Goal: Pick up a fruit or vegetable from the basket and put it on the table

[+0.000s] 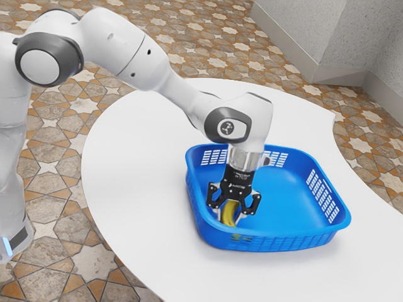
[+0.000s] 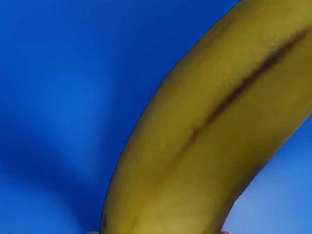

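We have our pincer [image 1: 229, 216] clasping the banana [image 1: 230, 207] across its sides, probably so it clears the basket [image 1: 283, 241] without slipping.

This looks like a room indoors, but I can't tell what kind. A smooth white table with round edges [image 1: 138, 189] stands on a brown, orange and cream star-tile floor [image 1: 94, 261]. Behind the table is a speckled grey wall [image 1: 302, 28] with a plain greyish strip [image 1: 286, 44] along its bottom.
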